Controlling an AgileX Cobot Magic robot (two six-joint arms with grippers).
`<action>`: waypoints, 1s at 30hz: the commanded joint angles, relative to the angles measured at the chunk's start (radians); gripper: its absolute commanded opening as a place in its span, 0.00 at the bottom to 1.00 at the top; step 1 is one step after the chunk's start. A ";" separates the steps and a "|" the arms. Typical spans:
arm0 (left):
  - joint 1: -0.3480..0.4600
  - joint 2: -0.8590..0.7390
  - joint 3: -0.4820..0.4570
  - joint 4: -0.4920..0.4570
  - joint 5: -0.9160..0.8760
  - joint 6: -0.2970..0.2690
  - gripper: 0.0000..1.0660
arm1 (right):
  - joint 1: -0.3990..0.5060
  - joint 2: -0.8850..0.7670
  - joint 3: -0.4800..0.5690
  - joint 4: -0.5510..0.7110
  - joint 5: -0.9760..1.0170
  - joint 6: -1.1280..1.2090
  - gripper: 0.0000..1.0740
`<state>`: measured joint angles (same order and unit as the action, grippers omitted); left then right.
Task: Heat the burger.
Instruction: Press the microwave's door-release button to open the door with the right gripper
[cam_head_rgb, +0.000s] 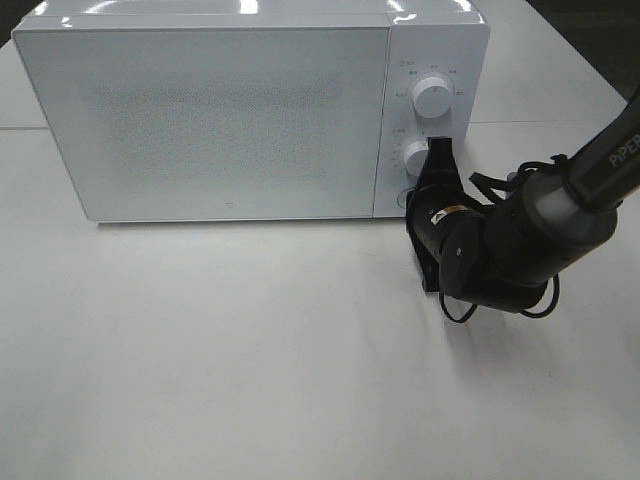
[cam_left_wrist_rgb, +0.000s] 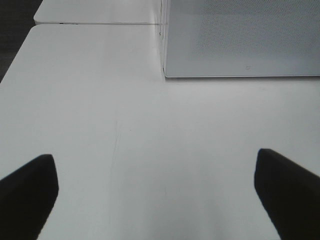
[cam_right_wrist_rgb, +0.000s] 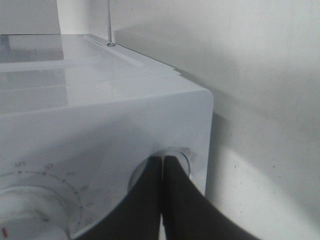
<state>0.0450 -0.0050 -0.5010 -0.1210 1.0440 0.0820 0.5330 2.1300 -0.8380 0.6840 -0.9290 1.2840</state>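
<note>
White table (cam_head_rgb: 250, 380) fills the foreground, bare and matte. Nearest, the left gripper (cam_left_wrist_rgb: 154, 155) hovers over this table in front of the microwave (cam_head_rgb: 250, 115), short of its left front corner. Its dark fingers (cam_left_wrist_rgb: 27, 195) are spread wide apart with nothing between them.

Further in, the right arm reaches from the right to the front of the microwave's control panel (cam_head_rgb: 450, 50). The right gripper (cam_head_rgb: 438, 150) has its fingers (cam_right_wrist_rgb: 145, 200) pressed together, nothing held between them. Their tips lie just below the lower knob (cam_head_rgb: 413, 156). In the right wrist view the right gripper's tips meet at a round button (cam_right_wrist_rgb: 182, 157) near the panel's corner. They seem to touch it, though the angle leaves that unsure.

Behind, the microwave stands at the back of the table with its frosted door (cam_head_rgb: 150, 90) shut. Where the burger is I cannot tell; the door hides whatever is inside.
</note>
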 joint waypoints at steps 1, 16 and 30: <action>0.000 -0.023 0.003 -0.007 -0.009 -0.005 0.94 | -0.010 0.006 -0.020 -0.012 0.001 -0.010 0.00; 0.000 -0.023 0.003 -0.007 -0.009 -0.005 0.94 | -0.016 0.022 -0.054 -0.026 -0.115 -0.001 0.00; 0.000 -0.023 0.003 -0.007 -0.009 -0.005 0.94 | -0.034 0.022 -0.208 -0.034 -0.167 -0.113 0.00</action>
<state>0.0450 -0.0050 -0.5010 -0.1210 1.0440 0.0820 0.5320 2.1650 -0.9420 0.7540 -0.8700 1.2170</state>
